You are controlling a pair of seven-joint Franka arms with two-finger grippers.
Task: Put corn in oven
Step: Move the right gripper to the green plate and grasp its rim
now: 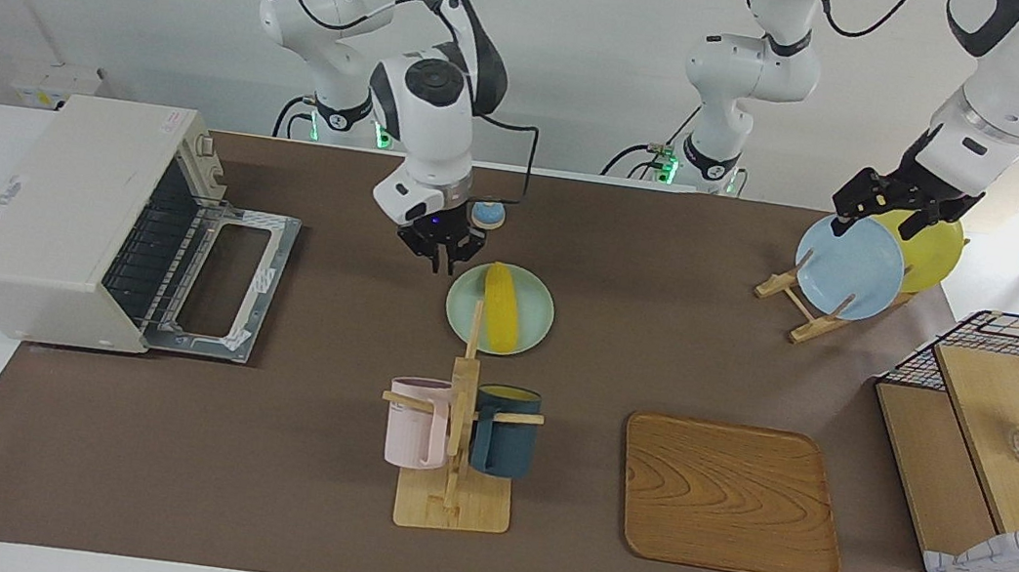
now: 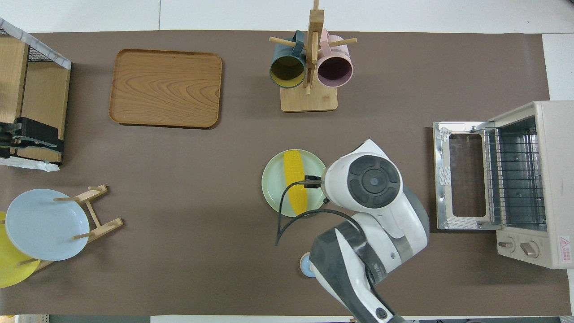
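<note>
The yellow corn (image 1: 500, 305) (image 2: 296, 181) lies lengthwise on a pale green plate (image 1: 531, 330) (image 2: 272, 185) mid-table. My right gripper (image 1: 441, 259) hangs just above the table beside that plate, on the side toward the right arm's end, fingers a little apart and holding nothing. From overhead the right wrist covers it. The cream oven (image 1: 57, 207) (image 2: 545, 179) stands at the right arm's end, its door (image 1: 224, 283) (image 2: 462, 177) folded down flat and the wire rack showing. My left gripper (image 1: 884, 209) waits high by the wire basket shelf's edge, open and holding nothing.
A mug rack (image 1: 457, 437) with a pink and a dark blue mug stands farther from the robots than the plate. Beside it lies a wooden tray (image 1: 731, 497). A small blue bell (image 1: 488, 212) sits near the robots. A plate rack (image 1: 849, 269) and a wire basket shelf (image 1: 990, 448) fill the left arm's end.
</note>
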